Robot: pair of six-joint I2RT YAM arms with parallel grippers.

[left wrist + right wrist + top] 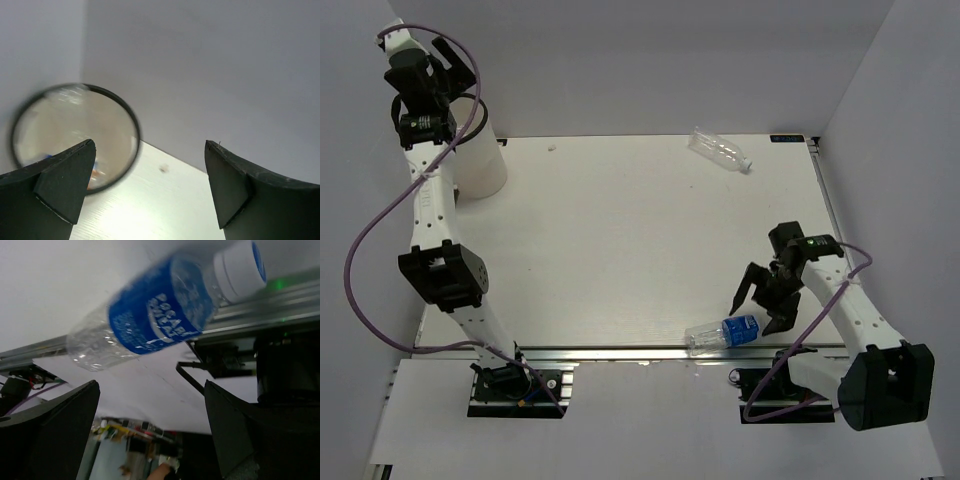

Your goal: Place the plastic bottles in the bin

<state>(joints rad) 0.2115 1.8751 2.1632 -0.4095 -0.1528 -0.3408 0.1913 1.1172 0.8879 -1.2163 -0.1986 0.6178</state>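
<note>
White worktop [620, 250], where I am holding the right gripper [755, 315] spread beside the blue-labelled bottle [723, 333] lying at the near edge, risking nudging it off; left gripper [150, 190] hanging spread above the far-left-corner bin [485, 165].

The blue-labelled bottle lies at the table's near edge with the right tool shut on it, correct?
No. The blue-labelled bottle lies at the near edge, but the right tool is open, not gripping it; the right wrist view shows this.
</note>
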